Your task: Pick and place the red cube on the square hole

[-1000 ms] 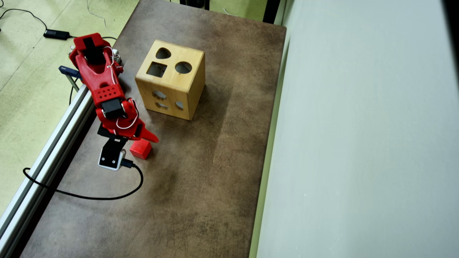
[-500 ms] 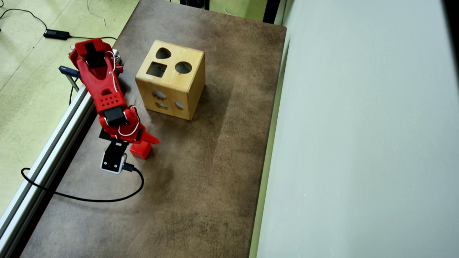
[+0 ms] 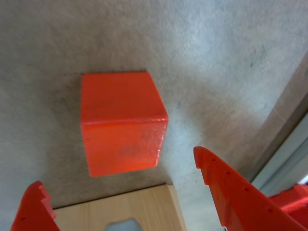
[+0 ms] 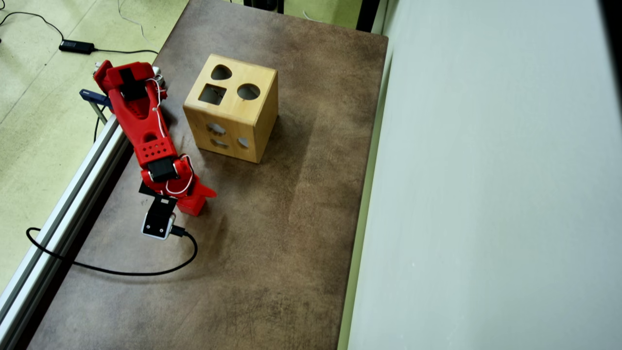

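- the gripper point(image 3: 120, 197) is spread wide, its two red fingers point(image 3: 231, 192) standing on either side of the red cube point(image 3: 120, 125) without touching it, so a squeeze would likely catch opposite faces.
- the red cube point(image 4: 192, 206) sits flat on the brown table point(image 4: 272, 233), partly under the arm in the overhead view.
- the square hole point(image 4: 212, 94) faces up on the wooden box point(image 4: 233, 109), well apart from the cube, so a lift and carry seems needed.

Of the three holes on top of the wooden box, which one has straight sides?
The square hole, on the box's left in the overhead view; the other two have curved outlines.
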